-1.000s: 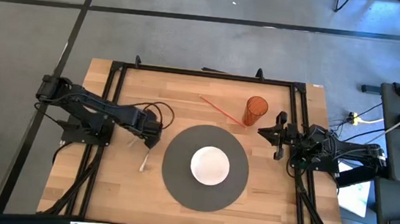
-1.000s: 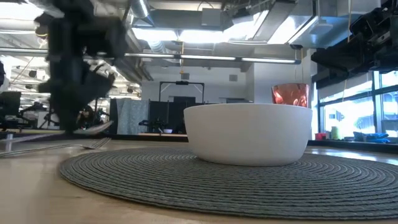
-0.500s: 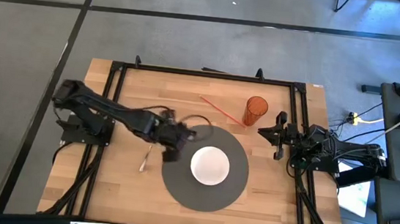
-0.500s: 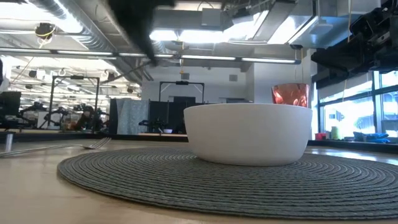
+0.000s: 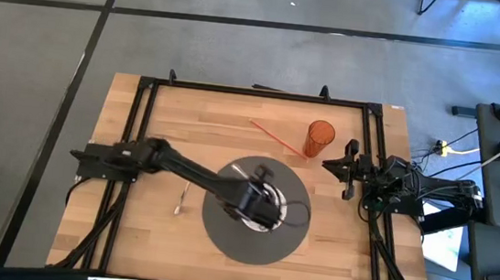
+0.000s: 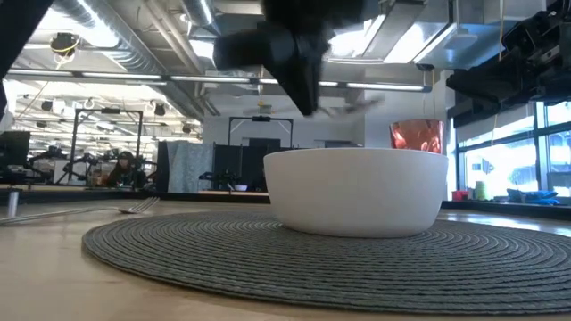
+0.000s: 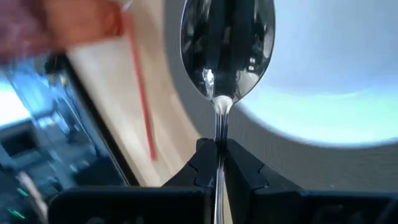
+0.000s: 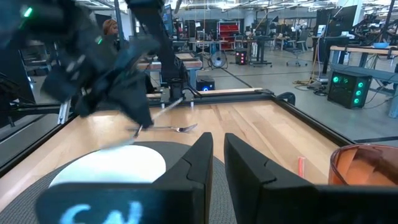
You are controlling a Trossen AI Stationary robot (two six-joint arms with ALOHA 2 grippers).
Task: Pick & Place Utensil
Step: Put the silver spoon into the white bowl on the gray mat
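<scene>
- Spoon (image 7: 227, 46): your left gripper (image 7: 217, 163) is clamped on its thin handle, holding it over the white bowl (image 5: 266, 208).
- Expect stiff, light, slick metal; a handle pinch lets it swivel, so release low.
- Right gripper (image 8: 217, 163) waits near the orange cup (image 5: 320, 138), fingers slightly apart.

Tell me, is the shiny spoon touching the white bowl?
Apart. The low view shows the shiny metal spoon above the round white bowl's rim, background between them.
</scene>
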